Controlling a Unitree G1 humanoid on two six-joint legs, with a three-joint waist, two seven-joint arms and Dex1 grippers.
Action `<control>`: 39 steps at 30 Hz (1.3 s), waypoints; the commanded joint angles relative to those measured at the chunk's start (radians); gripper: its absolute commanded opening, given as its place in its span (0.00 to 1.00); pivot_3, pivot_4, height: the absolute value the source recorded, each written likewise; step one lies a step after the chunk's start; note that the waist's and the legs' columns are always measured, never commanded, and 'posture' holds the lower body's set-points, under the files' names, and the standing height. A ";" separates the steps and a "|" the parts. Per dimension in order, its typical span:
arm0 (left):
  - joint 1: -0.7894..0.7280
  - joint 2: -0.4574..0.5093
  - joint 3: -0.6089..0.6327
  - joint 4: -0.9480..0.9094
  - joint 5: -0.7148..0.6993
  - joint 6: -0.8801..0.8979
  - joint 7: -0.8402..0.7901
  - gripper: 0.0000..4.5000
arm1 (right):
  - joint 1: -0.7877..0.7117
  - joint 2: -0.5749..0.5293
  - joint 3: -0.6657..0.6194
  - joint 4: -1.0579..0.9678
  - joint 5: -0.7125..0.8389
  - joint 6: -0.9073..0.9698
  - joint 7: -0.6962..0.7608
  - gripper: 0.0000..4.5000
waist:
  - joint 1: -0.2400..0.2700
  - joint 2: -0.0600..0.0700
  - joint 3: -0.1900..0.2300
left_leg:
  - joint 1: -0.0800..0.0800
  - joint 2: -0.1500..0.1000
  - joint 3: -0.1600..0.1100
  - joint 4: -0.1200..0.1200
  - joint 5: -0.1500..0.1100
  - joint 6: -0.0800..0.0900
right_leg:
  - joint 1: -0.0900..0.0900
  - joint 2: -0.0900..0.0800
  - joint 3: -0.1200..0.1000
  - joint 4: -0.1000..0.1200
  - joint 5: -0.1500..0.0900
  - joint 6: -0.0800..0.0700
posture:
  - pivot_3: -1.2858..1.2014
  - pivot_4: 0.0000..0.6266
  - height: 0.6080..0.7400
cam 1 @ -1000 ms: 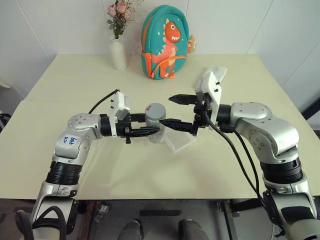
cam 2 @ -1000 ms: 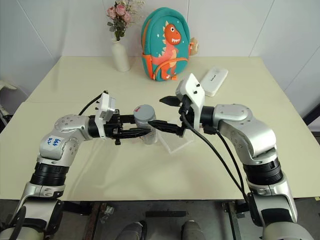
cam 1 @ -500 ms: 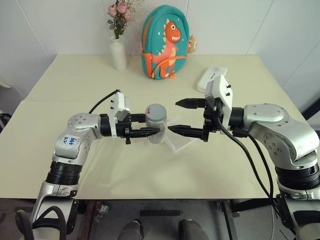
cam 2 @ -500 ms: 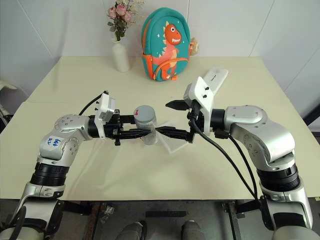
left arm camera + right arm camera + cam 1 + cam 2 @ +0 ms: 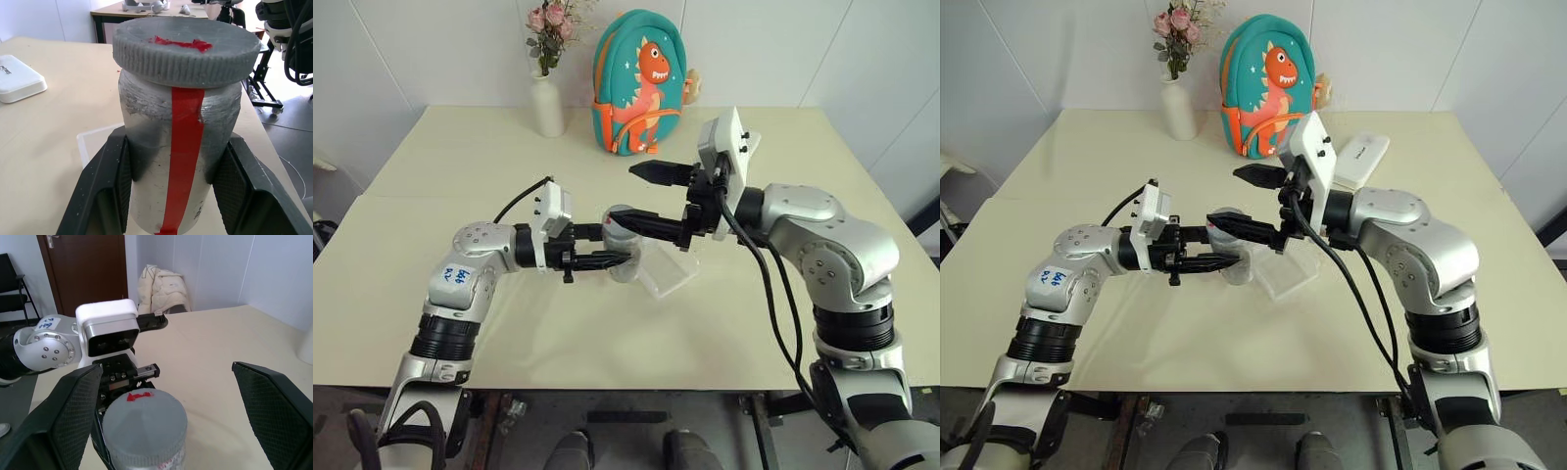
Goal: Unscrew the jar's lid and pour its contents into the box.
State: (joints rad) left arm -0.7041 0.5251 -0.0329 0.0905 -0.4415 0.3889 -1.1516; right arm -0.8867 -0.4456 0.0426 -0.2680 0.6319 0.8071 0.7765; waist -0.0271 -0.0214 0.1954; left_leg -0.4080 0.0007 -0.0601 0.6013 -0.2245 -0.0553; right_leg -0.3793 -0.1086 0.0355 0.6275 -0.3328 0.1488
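The left end effector (image 5: 607, 258) is clenched around the body of the jar (image 5: 181, 161), holding it upright above the tabletop (image 5: 460, 176) with the lid (image 5: 186, 51) screwed on. The right end effector (image 5: 641, 196) reaches in from the opposite side with its fingers spread wide, one finger (image 5: 73, 416) on either side of the lid and clear of it. The box (image 5: 666, 269) lies on the tabletop just beside and below the held jar.

Jar (image 5: 623, 257) half hidden behind black fingers (image 5: 651, 223); lid (image 5: 186, 49) covers whatever is inside. Clear box (image 5: 668, 272) partly masked by jar; case (image 5: 18, 85) cut off at edge.
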 commanded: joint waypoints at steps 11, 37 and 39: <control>-0.028 -0.010 0.005 -0.029 -0.006 -0.019 0.005 0.42 | -0.016 0.108 0.079 0.035 -0.060 -0.057 -0.008 0.99 | -0.001 0.000 0.000 | 0.000 0.001 0.000 0.000 0.000 0.000 | -0.001 0.001 0.000 0.001 0.000 0.000 | 0.52 0.24 1.00; -0.014 0.001 0.007 -0.051 -0.014 -0.003 0.015 0.42 | 0.030 -0.011 0.032 0.047 -0.117 -0.077 0.007 0.99 | -0.001 0.000 0.000 | 0.000 0.001 0.000 0.000 0.000 0.000 | -0.001 0.001 0.000 0.001 0.000 0.000 | 0.52 0.24 1.00; -0.016 0.000 0.006 -0.048 -0.014 -0.004 0.014 0.42 | 0.032 -0.016 0.031 0.040 -0.111 -0.075 0.008 0.99 | -0.002 0.000 0.000 | 0.000 0.001 0.000 0.000 0.000 0.000 | -0.001 0.001 0.000 0.001 0.000 0.000 | 0.52 0.24 1.00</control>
State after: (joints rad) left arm -0.7165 0.5168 -0.0388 0.0847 -0.4403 0.3980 -1.1223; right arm -0.8537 -0.4385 0.1185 -0.2110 0.5297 0.7380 0.7970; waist -0.0286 -0.0212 0.1955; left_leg -0.4079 0.0014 -0.0599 0.6013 -0.2245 -0.0554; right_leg -0.3799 -0.1079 0.0356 0.6282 -0.3328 0.1488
